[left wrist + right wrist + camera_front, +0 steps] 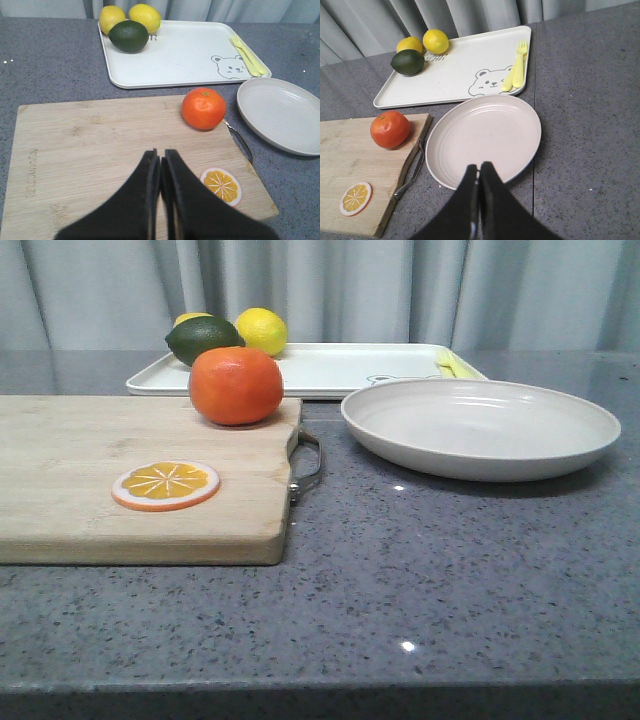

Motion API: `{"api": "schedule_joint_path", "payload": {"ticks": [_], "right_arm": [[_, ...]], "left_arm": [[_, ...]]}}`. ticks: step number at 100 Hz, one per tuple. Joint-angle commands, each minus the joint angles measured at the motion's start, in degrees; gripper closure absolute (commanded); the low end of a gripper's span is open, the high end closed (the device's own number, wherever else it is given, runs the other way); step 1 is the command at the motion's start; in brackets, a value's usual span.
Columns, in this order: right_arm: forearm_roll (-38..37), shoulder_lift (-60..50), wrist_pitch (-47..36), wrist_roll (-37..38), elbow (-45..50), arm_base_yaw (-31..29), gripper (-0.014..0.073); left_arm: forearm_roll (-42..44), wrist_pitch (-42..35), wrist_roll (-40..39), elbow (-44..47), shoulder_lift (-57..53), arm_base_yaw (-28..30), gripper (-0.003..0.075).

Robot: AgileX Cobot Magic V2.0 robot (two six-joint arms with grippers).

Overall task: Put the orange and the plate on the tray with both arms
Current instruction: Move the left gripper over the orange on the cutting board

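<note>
The orange (236, 385) sits on the far right corner of the wooden cutting board (80, 490); it also shows in the left wrist view (203, 108) and the right wrist view (390, 129). The off-white plate (480, 426) lies on the counter right of the board, also in the wrist views (282, 115) (485, 137). The white tray (340, 370) with a bear drawing lies behind both (180, 55) (465, 65). My left gripper (160, 155) is shut and empty above the board. My right gripper (479, 167) is shut and empty above the plate's near rim. Neither gripper shows in the front view.
On the tray's far left corner lie a dark green lime (203, 338) and two yellow lemons (262, 330). A yellow fork and spoon (516, 70) lie at the tray's right end. A flat orange slice (166, 485) lies on the board, whose metal handle (308, 465) faces the plate.
</note>
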Motion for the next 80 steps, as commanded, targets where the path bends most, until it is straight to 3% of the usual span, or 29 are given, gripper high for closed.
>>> {"api": "schedule_joint_path", "payload": {"ticks": [1,22,29,38,51,58,67,80], "right_arm": [[0.3,1.6,-3.0,-0.8,-1.9,-0.4,0.0661],[0.3,1.7,-2.7,-0.8,-1.9,-0.4,0.0652],[0.3,1.7,-2.5,-1.0,-1.9,-0.4,0.0598],[0.3,1.7,-2.3,-1.6,-1.9,-0.4,0.0446],[0.3,1.7,-2.4,-1.7,-1.9,-0.4,0.0153],[0.3,1.7,-2.4,-1.7,-1.9,-0.4,0.0050],[0.3,1.7,-2.4,-1.7,-1.9,-0.4,0.0011],[0.3,1.7,-2.4,-1.7,-1.9,-0.4,0.0011]], "left_arm": [[-1.8,-2.6,0.5,-2.0,1.7,0.1,0.0739],[-1.8,-2.4,1.1,-2.0,2.6,0.1,0.0737],[-1.9,-2.0,3.9,-2.0,2.6,0.1,0.0715],[-2.8,-1.7,7.3,-2.0,2.6,0.1,0.0611],[-3.4,-1.6,8.5,-2.0,2.6,0.1,0.0350],[-3.4,-1.9,8.5,-2.0,2.6,0.1,0.0224],[-3.4,-2.6,8.6,-2.0,2.6,0.1,0.0144],[-6.3,-2.6,15.2,-2.0,3.2,0.1,0.0140]]}}
